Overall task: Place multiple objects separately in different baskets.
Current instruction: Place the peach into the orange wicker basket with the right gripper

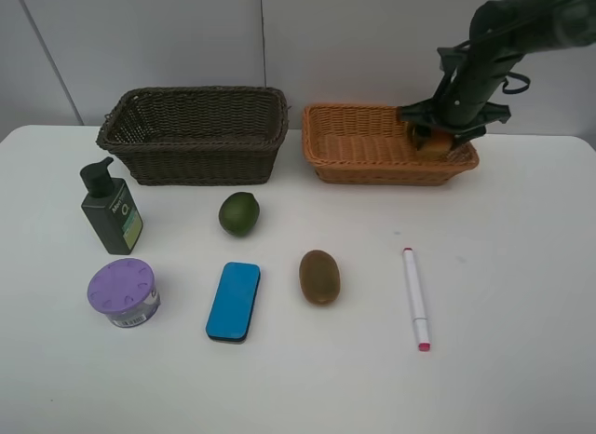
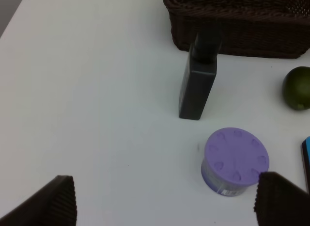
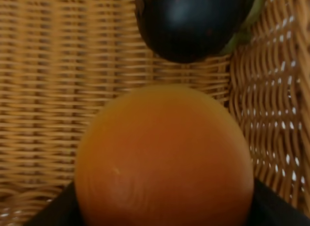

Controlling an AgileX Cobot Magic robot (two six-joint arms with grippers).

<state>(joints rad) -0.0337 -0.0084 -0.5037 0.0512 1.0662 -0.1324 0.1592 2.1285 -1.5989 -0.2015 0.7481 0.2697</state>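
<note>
My right gripper (image 1: 441, 136) reaches down into the right end of the light orange basket (image 1: 363, 153) and is shut on the orange-red peach (image 3: 164, 158), held low inside it. The dark mangosteen (image 3: 191, 22) lies in the basket corner just beyond the peach. The dark brown basket (image 1: 196, 156) stands to the left. On the table lie the green lime (image 1: 238, 213), brown kiwi (image 1: 319, 276), blue eraser (image 1: 233, 301), white-pink marker (image 1: 415, 297), purple-lidded tub (image 1: 123, 291) and dark green pump bottle (image 1: 112, 210). My left gripper (image 2: 167, 201) is open and empty, above the table near the tub (image 2: 236, 160) and bottle (image 2: 197, 85).
The white table (image 1: 503, 229) runs to a grey wall behind the baskets. In the left wrist view the lime (image 2: 298, 88) and an edge of the eraser (image 2: 306, 155) show at the side, with the dark basket (image 2: 232, 37) behind the bottle.
</note>
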